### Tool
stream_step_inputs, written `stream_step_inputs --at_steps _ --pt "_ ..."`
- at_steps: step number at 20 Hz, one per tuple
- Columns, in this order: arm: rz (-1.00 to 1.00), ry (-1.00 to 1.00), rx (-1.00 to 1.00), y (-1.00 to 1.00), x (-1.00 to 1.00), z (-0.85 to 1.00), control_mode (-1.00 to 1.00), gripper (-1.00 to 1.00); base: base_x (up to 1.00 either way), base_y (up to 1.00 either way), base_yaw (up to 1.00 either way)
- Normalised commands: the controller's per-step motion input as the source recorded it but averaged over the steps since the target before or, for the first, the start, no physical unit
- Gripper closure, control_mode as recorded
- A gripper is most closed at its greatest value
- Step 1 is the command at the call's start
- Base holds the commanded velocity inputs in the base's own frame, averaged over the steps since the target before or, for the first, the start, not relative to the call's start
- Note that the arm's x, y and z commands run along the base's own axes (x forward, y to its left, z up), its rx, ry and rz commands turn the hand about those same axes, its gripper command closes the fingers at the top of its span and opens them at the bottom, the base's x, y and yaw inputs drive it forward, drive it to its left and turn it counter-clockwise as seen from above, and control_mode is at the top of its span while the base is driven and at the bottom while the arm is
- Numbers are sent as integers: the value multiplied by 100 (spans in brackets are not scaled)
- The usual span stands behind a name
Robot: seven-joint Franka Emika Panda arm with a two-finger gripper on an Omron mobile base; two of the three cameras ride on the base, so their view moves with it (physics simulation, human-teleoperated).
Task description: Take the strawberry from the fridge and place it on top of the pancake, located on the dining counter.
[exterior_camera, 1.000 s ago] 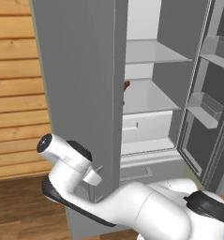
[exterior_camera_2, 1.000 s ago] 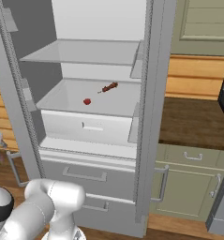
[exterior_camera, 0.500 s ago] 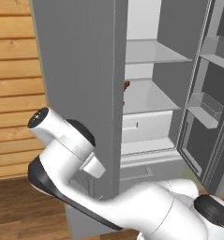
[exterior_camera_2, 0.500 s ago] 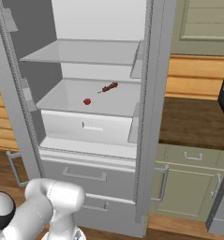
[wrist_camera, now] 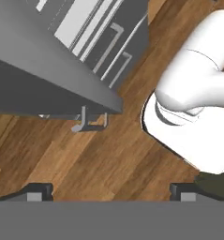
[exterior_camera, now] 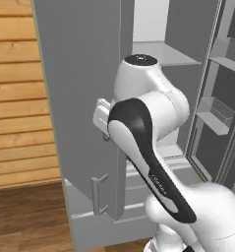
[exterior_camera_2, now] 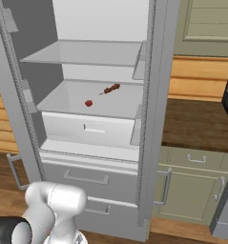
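My jaws (wrist_camera: pixel 108 193) point down at the wood floor (wrist_camera: pixel 85 164), spread wide with nothing between them; the two dark tips sit far apart at the bottom of the hand view, one at each side. Just ahead of them in that view is the lower edge of the open left door (wrist_camera: pixel 43 75) with the foot of its bar handle (wrist_camera: pixel 87 119), and beyond that the two drawers (wrist_camera: pixel 101 40) with their handles.

The fridge (exterior_camera_2: pixel 156 114) stands open. The strawberry (exterior_camera_2: pixel 88 103) lies on the middle white shelf (exterior_camera_2: pixel 63 102), a small red spot toward the front and left of centre, above a white crisper drawer (exterior_camera_2: pixel 89 128). Behind it and to its right, well apart from it, lies a thin dark reddish-brown thing (exterior_camera_2: pixel 110 89); what it is I cannot tell. Another shelf (exterior_camera_2: pixel 82 52) sits above, bare as far as I can see.

From the left base view my arm (exterior_camera: pixel 148 128) is raised beside the edge of the left door (exterior_camera: pixel 84 98), my hand about halfway up the outer side of that door, well above the handle. So the strawberry is well away from my jaws: it is up inside the fridge on the shelf, while my jaws hang outside, facing the floor from well above the door's handle.

At right, pale green cabinets (exterior_camera_2: pixel 191 186) carry a dark wood countertop (exterior_camera_2: pixel 201 124).
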Motion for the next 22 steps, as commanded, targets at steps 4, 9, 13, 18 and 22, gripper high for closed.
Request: stream_step_inputs --at_steps 4,9,13,18,22 --pt "5 -6 70 -89 0 49 -100 -100 0 0 0" --pt "0 -3 62 -88 39 17 -100 -100 0 0 0" --pt "1 0 59 -56 36 6 -100 -100 0 0 0" --pt "3 0 17 -23 76 -6 -100 -100 0 0 0" --pt "7 0 2 -3 100 -8 -100 -100 0 0 0"
